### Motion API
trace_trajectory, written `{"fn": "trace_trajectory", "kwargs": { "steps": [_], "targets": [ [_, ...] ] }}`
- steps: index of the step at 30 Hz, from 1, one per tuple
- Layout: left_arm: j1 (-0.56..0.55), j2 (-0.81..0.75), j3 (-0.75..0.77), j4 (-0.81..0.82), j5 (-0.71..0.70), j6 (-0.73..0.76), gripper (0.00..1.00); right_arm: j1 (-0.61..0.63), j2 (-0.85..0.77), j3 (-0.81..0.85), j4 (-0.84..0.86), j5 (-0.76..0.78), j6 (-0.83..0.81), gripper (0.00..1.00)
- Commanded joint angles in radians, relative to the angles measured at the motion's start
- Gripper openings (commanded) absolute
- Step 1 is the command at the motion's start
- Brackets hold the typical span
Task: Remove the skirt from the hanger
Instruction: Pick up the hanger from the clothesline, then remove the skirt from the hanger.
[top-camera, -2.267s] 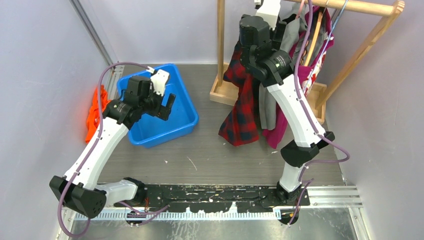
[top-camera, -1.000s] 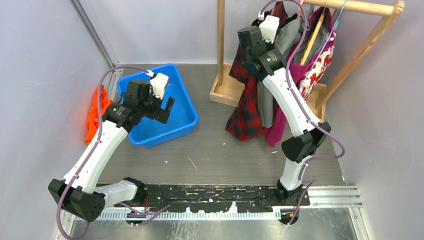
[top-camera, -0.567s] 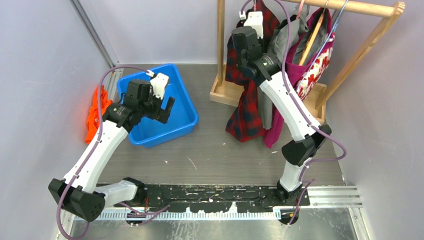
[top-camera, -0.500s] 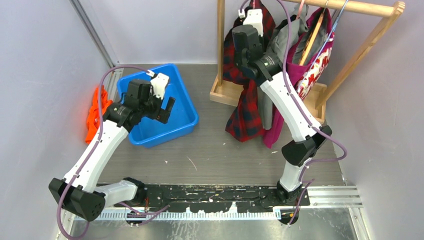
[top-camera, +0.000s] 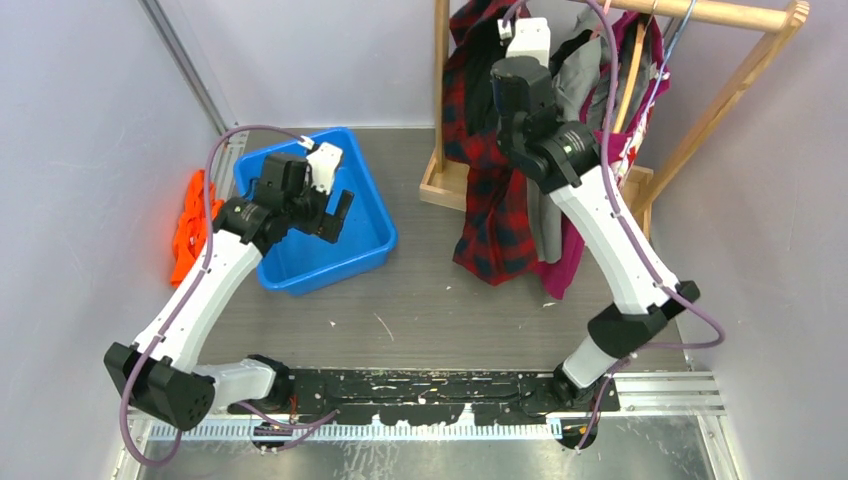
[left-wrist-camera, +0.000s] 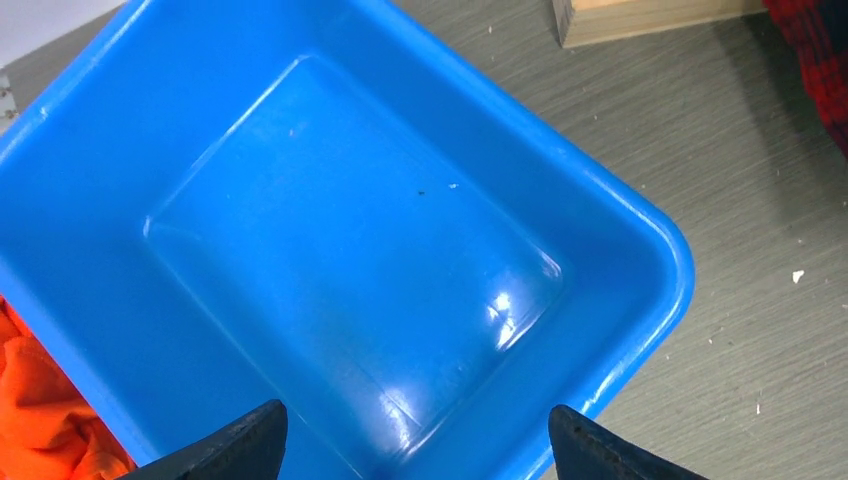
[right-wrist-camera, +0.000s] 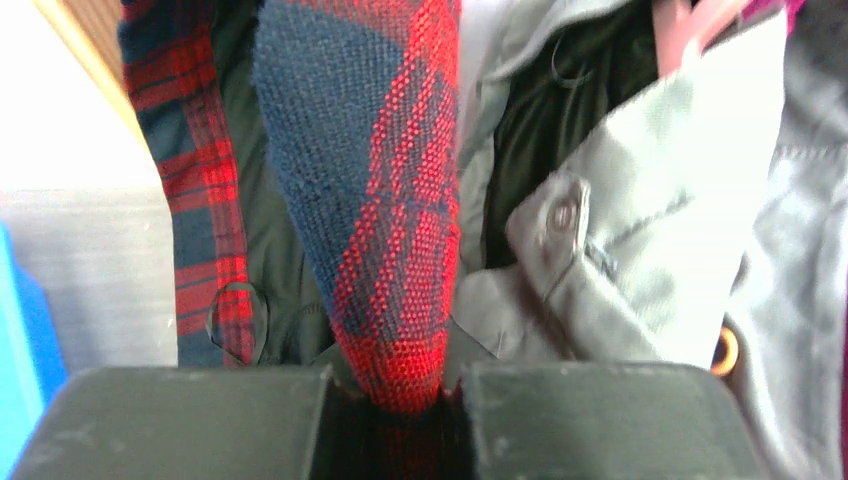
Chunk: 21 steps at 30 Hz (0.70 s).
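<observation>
The skirt (top-camera: 492, 205) is red and navy plaid and hangs down the front of the wooden rack, beside its left post (top-camera: 441, 90). High at the rack, my right gripper (right-wrist-camera: 395, 388) is shut on a bunched fold of the skirt (right-wrist-camera: 375, 200), which rises from between the two pads. The hanger is hidden among the garments. Over the blue bin (top-camera: 372, 238), my left gripper (top-camera: 338, 212) stands open and holds nothing. In the left wrist view the left gripper (left-wrist-camera: 415, 445) hangs above the bin's bare floor.
A grey garment (top-camera: 578, 62) (right-wrist-camera: 640, 230) and a magenta one (top-camera: 568, 268) hang just right of the skirt, under the rail (top-camera: 720, 12). The rack's base (top-camera: 450, 185) sits on the table. An orange cloth (top-camera: 190, 225) (left-wrist-camera: 40, 400) lies left of the bin (left-wrist-camera: 672, 262).
My right arm has swung its elbow to the right and closed its gripper on the skirt beside the post. The left arm has barely shifted.
</observation>
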Motion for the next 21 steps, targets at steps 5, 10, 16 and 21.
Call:
{"fn": "trace_trajectory", "kwargs": {
  "steps": [5,10,16,21],
  "targets": [
    [-0.005,0.076,0.235,0.0,0.038,0.0,0.96,0.057,-0.236,-0.19,-0.097,-0.108,0.211,0.01],
    [-0.006,0.133,0.333,-0.012,0.101,-0.029,0.96,0.082,-0.298,-0.231,-0.219,-0.269,0.231,0.01],
    [-0.009,0.17,0.416,0.026,0.285,-0.109,0.93,0.112,-0.295,-0.126,-0.372,-0.491,0.245,0.01],
    [-0.019,0.177,0.442,0.088,0.437,-0.152,0.92,0.133,-0.215,0.011,-0.461,-0.649,0.227,0.01]
  ]
}}
